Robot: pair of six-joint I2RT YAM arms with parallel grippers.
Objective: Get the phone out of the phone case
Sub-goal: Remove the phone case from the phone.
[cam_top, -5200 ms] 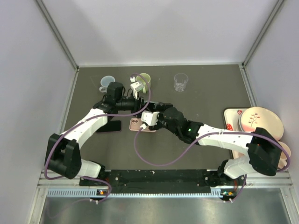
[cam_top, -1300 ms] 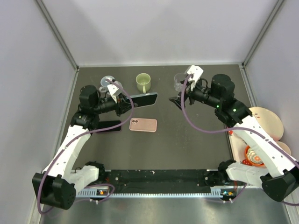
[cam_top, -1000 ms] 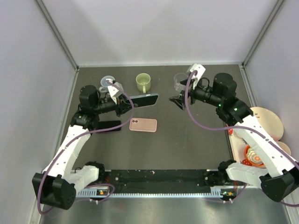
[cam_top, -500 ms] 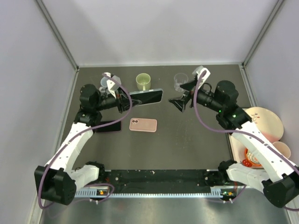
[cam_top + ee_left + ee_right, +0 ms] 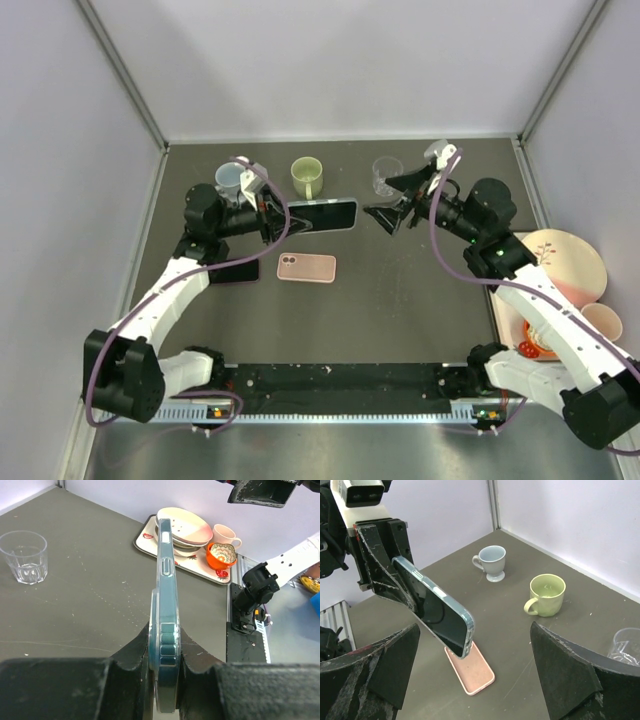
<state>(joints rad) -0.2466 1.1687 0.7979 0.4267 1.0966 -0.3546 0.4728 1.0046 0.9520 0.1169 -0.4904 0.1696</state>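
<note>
Bench: dark grey and scuffed, with pale walls on three sides.
Left arm: it reaches forward on the left side, with its wrist over the far left part of the bench.
Right arm: it reaches forward on the right side, with its wrist turned toward the middle.
Tray: it lies at the right edge of the bench and carries stacked plates, an orange bowl and a pink cup.
Phone: it is raised in the air over the far middle of the bench, above nothing but bare bench. It is held by one short end, and its free end points to the right arm.
Phone case: clear with a blue-green tint, it is on the phone and wraps its edge.
Left tool: it is closed tight on the cased phone, one finger on each flat face.
Right tool: its fingers stand wide apart and hold nothing. It faces the free end of the phone, near it but not touching.
Pink flat piece: it is phone-shaped with a camera cut-out and lies flat on the bench, nearer than the held phone.
Black slab: it lies flat on the bench, left of the pink flat piece and partly under the left arm.
Green mug: it stands upright at the far side.
Grey-blue cup: it stands upright, left of the green mug.
Clear glass: it stands upright at the far side, just behind the right tool in the top view.
</note>
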